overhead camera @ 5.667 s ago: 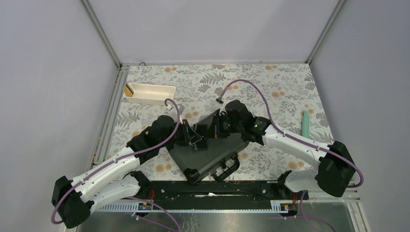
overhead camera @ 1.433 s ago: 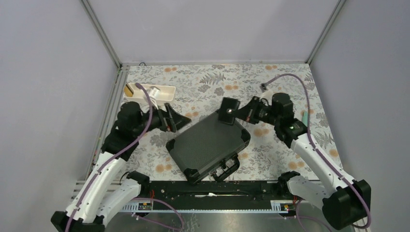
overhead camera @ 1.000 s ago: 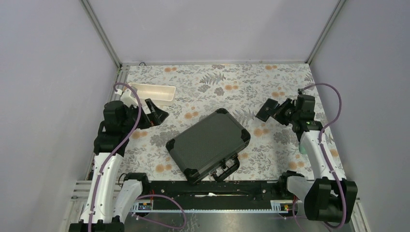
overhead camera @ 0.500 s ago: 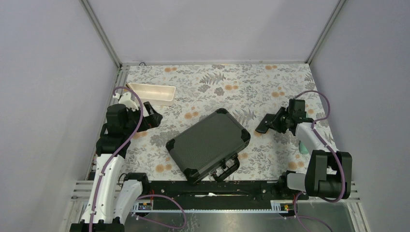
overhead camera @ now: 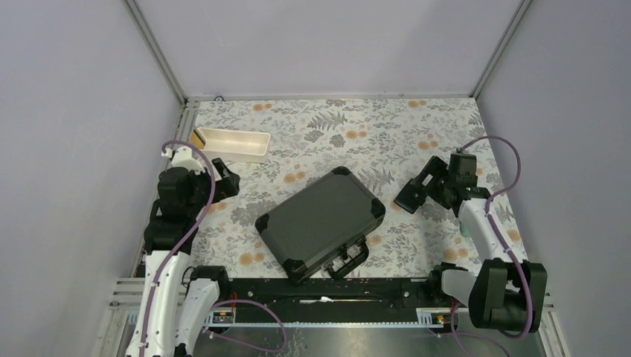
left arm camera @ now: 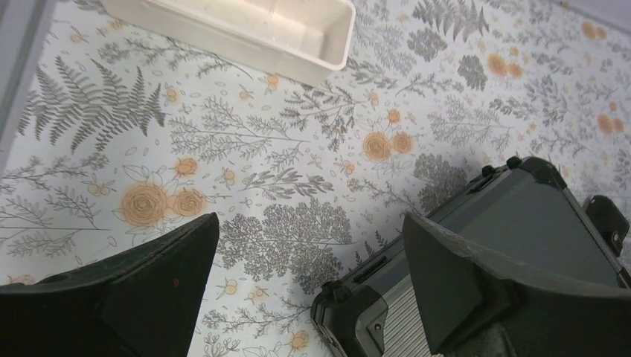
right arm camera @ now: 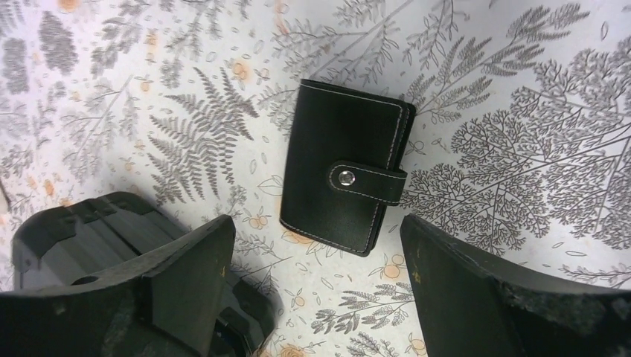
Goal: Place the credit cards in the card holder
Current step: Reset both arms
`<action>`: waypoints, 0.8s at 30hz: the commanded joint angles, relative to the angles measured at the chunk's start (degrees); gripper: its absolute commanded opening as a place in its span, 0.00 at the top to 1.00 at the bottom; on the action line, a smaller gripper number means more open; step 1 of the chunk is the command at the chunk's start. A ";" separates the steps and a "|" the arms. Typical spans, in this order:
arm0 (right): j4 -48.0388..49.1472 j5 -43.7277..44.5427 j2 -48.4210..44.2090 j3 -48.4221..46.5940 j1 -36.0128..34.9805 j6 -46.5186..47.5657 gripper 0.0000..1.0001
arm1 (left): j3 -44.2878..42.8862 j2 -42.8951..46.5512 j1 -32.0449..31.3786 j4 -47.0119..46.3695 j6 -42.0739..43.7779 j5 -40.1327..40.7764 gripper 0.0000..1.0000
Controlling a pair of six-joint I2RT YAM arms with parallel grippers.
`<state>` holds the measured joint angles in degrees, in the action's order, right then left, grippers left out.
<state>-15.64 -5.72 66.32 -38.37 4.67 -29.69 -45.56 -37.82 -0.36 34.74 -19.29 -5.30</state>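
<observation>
The card holder [right arm camera: 346, 165] is a small black wallet, folded shut with its snap tab fastened. It lies flat on the floral table, to the right of the big case, and also shows from above [overhead camera: 409, 198]. My right gripper [right arm camera: 316, 277] hovers just behind it, open, with nothing between its fingers [right arm camera: 178, 279]; from above it [overhead camera: 430, 186] sits at the holder's right. My left gripper [left arm camera: 309, 256] is open and empty over bare table left of the case, near the table's left edge [overhead camera: 227, 181]. The credit cards are out of view.
A large black hard case [overhead camera: 321, 222] with a handle lies in the middle of the table; its corner shows in the left wrist view [left arm camera: 513, 216]. A long white tray [overhead camera: 231, 143] stands at the back left, with a small yellowish thing at its left end. A teal object [overhead camera: 464, 227] peeks out behind the right arm.
My right gripper carried the card holder to the right of the case, lowered it, then opened and let it go. The left arm drew back toward the left edge.
</observation>
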 commanded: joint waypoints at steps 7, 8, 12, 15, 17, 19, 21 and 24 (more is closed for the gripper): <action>5.10 -1.12 -21.15 -1.15 0.08 13.24 0.11 | 0.63 10.34 0.27 -6.20 -1.29 7.51 0.01; 6.40 -1.29 -23.48 -0.24 0.08 14.12 0.11 | 0.95 11.45 0.27 -6.77 -1.28 7.64 0.01; 12.33 -3.36 -32.12 4.09 -0.01 14.85 0.11 | 2.45 14.90 0.27 -8.06 -1.02 7.74 0.01; 14.05 -4.21 -35.84 5.72 -0.01 15.04 0.11 | 2.67 15.49 0.27 -8.02 -0.67 7.53 0.01; 14.07 -4.28 -36.45 5.68 -0.01 15.06 0.11 | 2.60 15.50 0.27 -8.02 -0.50 7.14 0.01; 13.83 -4.52 -36.15 5.46 -0.01 15.15 0.11 | 2.56 15.67 0.27 -8.02 -0.49 7.06 0.01; 13.89 -4.81 -36.05 5.59 -0.01 15.12 0.11 | 2.73 15.89 0.27 -8.07 -0.17 7.06 0.01; 13.97 -4.74 -36.19 5.65 -0.01 15.17 0.11 | 3.02 16.02 0.28 -8.12 0.04 7.29 0.01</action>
<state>-4.58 -9.32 30.24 -32.88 4.67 -15.88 -42.72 -22.46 -0.36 29.78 -19.90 0.80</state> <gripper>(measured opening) 0.892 0.986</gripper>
